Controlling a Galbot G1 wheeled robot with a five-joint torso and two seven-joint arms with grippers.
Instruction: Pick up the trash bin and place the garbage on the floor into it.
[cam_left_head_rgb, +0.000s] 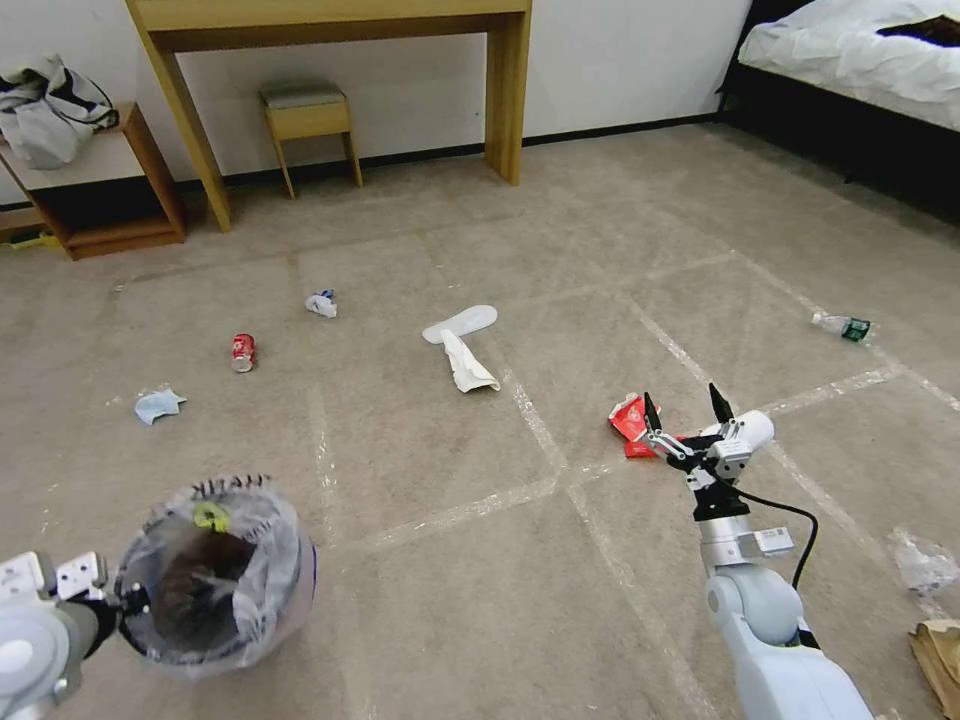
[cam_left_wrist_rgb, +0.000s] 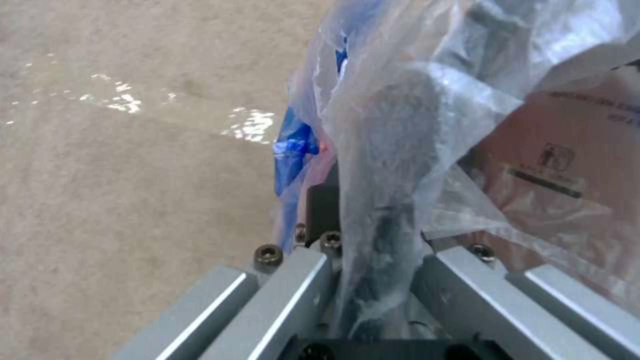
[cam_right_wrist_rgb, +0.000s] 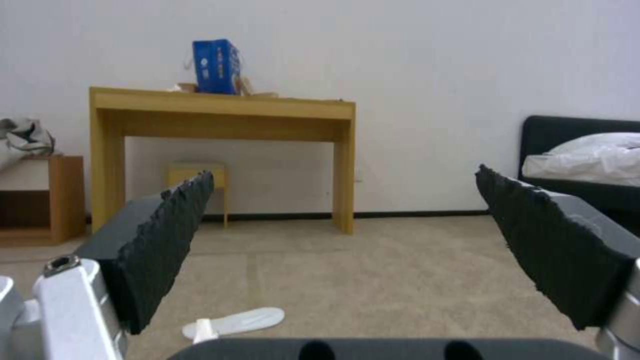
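Clear plastic lining wraps the small round red trash bin (cam_left_head_rgb: 215, 575), which hangs at 7 o'clock in the head view, its rim clamped by the left pincer (cam_left_head_rgb: 125, 603). At 4 o'clock the right pincer (cam_left_head_rgb: 682, 403) stands wide open and empty, well above the crumpled red wrapper (cam_left_head_rgb: 630, 418) on the beige carpet floor (cam_left_head_rgb: 450, 560). A red soda can (cam_left_head_rgb: 243, 352) lies at 10 o'clock.

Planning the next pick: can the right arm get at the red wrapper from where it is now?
Probably yes. The right pincer hangs open, empty, well above the red wrapper, with a white cup-like object close beside it. The left pincer holds the trash bin far aside.
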